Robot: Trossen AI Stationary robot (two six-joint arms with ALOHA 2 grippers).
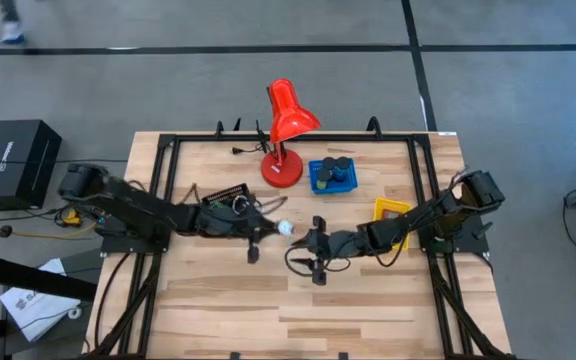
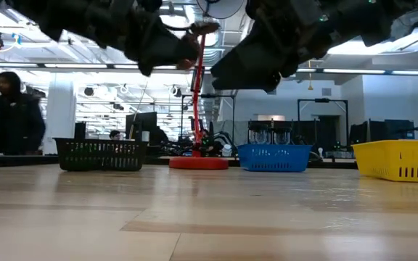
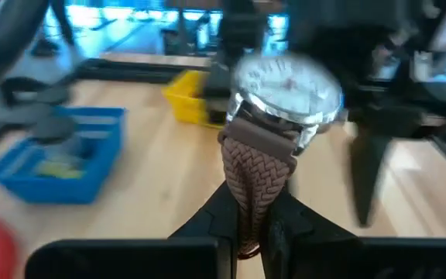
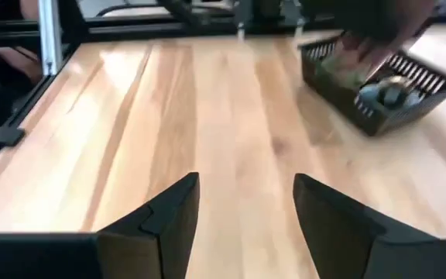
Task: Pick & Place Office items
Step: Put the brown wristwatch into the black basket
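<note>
A wristwatch with a white dial (image 3: 286, 89) and a brown braided strap is held over the middle of the table, also seen as a pale dot in the high view (image 1: 286, 228). My left gripper (image 3: 250, 232) is shut on its strap and reaches in from the table's left (image 1: 263, 235). My right gripper (image 1: 316, 248) stands open just to the right of the watch, coming from the table's right. Nothing is between its fingers (image 4: 246, 209), only bare wood below. My left gripper pinches the watch's brown braided strap (image 3: 255, 194) between its two fingers, below the case. The fingers come nearly level from the table's left and lie along the strap. The watch sticks out beyond the fingertips, dial facing the camera, lifted clear of the table.
A red desk lamp (image 1: 286, 130) stands at the far middle, with a blue tray (image 1: 333, 175) beside it. A yellow tray (image 1: 393, 212) lies under the right arm. A black tray (image 1: 226, 195) holding items sits by the left arm. A person stands beyond the table (image 2: 9, 116).
</note>
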